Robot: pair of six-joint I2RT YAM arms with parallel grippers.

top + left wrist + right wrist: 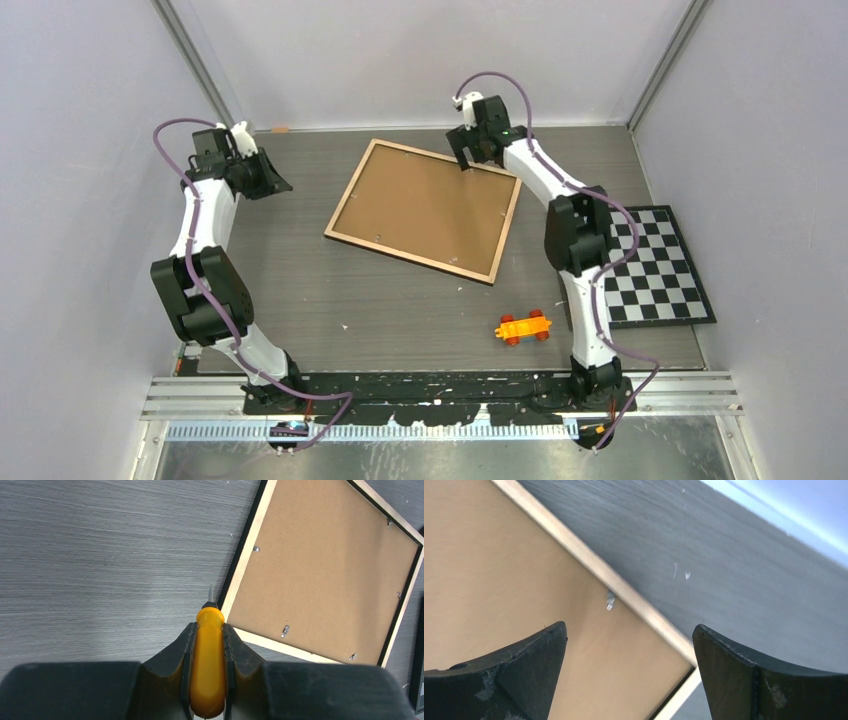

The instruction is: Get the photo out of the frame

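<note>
The frame (425, 210) lies face down mid-table, its brown back board and light wooden rim up. The photo is hidden under the board. My left gripper (268, 178) is at the far left, apart from the frame. In the left wrist view it (209, 627) is shut on a yellow-handled screwdriver (209, 665), whose metal tip points near the frame's (320, 575) corner. Small metal tabs (285, 630) hold the board. My right gripper (468, 160) is open above the frame's far right corner. Its view shows the gripper (629, 635), the board (499, 580) and one tab (610, 600).
A black-and-white checkerboard mat (655, 265) lies at the right, partly under the right arm. An orange toy car (523, 327) sits near the front, right of centre. Grey walls close in the table on three sides.
</note>
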